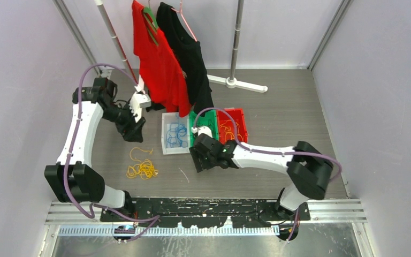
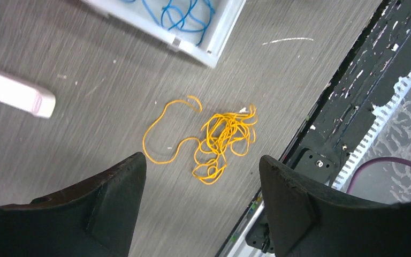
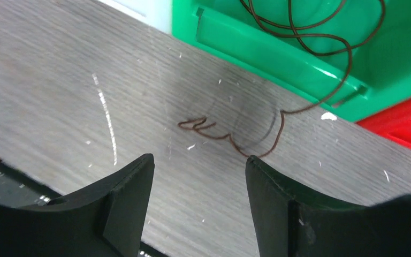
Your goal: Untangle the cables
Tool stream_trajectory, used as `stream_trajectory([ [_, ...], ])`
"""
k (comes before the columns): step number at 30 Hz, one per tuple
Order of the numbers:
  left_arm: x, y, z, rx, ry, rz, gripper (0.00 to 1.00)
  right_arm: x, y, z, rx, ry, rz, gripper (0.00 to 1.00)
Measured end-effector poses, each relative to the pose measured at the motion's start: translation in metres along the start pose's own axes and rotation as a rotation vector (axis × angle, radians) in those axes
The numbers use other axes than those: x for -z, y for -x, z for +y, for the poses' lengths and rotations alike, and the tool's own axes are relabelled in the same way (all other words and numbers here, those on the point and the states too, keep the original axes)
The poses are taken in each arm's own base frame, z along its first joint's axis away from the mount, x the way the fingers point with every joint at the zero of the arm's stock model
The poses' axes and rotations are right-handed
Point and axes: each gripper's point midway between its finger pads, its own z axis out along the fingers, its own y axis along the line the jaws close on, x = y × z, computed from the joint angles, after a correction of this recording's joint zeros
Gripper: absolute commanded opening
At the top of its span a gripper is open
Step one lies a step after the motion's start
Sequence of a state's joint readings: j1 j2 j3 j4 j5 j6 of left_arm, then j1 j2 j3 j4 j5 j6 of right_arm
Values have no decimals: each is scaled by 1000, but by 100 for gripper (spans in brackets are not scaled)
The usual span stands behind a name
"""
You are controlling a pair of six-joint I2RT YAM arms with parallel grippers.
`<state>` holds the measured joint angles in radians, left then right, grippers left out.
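Observation:
A tangled yellow-orange cable bunch [image 1: 142, 168] lies on the grey table at the front left; in the left wrist view the bunch [image 2: 222, 136] lies beyond the fingertips with one loose loop trailing left. My left gripper [image 1: 134, 128] [image 2: 203, 171] is open and empty, raised above the table behind the bunch. Blue cables [image 1: 176, 134] [image 2: 179, 13] lie in the white bin [image 1: 167, 147]. A thin dark cable [image 3: 278, 115] hangs out of the green bin [image 3: 278, 53] onto the table. My right gripper [image 1: 198, 160] [image 3: 199, 163] is open and empty, just short of its end.
A red bin [image 1: 238, 115] [image 3: 406, 123] with yellow cords stands right of the green bin [image 1: 193, 120]. A clothes rack at the back holds a red shirt [image 1: 160, 64] and a black shirt [image 1: 190, 59]; its white foot [image 1: 241, 83] rests on the table. The black front rail [image 1: 208, 206] borders the table.

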<state>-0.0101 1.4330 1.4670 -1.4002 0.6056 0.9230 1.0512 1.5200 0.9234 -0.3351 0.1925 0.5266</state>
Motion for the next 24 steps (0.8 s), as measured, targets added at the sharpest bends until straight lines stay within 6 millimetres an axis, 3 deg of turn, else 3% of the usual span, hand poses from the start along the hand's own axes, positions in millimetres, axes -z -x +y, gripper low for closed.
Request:
stream_trajectory([
  [5, 12, -15, 6, 54, 13, -11, 78, -29, -7, -3, 35, -64, 79, 63],
  [10, 11, -25, 2, 45, 13, -11, 79, -49, -13, -7, 53, -108, 115, 51],
  [12, 8, -32, 0, 46, 7, 1, 79, -50, -9, -5, 49, -103, 107, 43],
  [18, -15, -65, -3, 66, -30, 72, 79, -54, -5, -10, 17, -110, 106, 4],
  [24, -33, -94, -3, 52, -42, 143, 75, -48, 7, -30, -19, -133, 102, 1],
])
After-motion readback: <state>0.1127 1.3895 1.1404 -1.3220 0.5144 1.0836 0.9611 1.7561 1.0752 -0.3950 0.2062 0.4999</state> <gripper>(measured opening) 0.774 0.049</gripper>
